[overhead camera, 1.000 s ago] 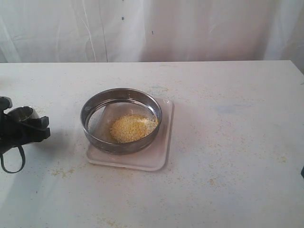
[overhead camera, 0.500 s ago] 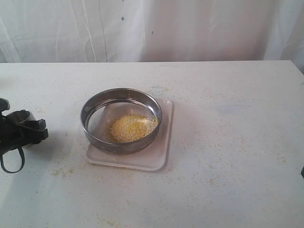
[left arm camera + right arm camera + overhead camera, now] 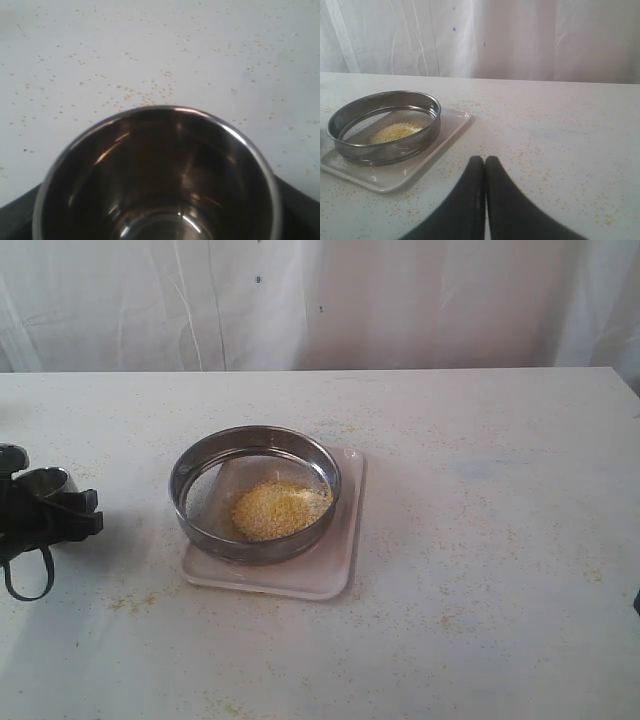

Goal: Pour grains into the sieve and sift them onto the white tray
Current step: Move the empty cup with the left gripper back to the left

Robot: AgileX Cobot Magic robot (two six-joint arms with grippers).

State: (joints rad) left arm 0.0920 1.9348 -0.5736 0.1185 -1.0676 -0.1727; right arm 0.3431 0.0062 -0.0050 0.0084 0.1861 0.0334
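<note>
The left pincer (image 3: 92, 512), black, sits at the left edge of the counter (image 3: 480, 540), its fingers clamped on either side of a small steel cup (image 3: 45, 481). The cup's mouth faces up. From the left wrist camera its inside shows only dark, reflecting steel. Whether the cup rests on the counter or hangs just above it cannot be told.

The right pincer (image 3: 485, 159) has its two black fingers pressed flat together with nothing between them. It sits high over the counter, well apart from the tray.

Scattered yellow specks (image 3: 130, 602) dot the pale counter, thickest in front of the left pincer and around the tray.

Near the middle of the counter lies the white tray (image 3: 338, 558), square with rounded corners. The sieve (image 3: 256, 546) stands on it — a wide round steel ring with a fine mesh floor. It sits toward the tray's left side, so a bare strip of tray shows along the right and the front.

The grains (image 3: 275, 508) lie in one low golden heap on the mesh, slightly right of the sieve's centre, with a few paler bits at the heap's right edge.

Farthest back, a creased white curtain (image 3: 400, 300) hangs behind the counter.
</note>
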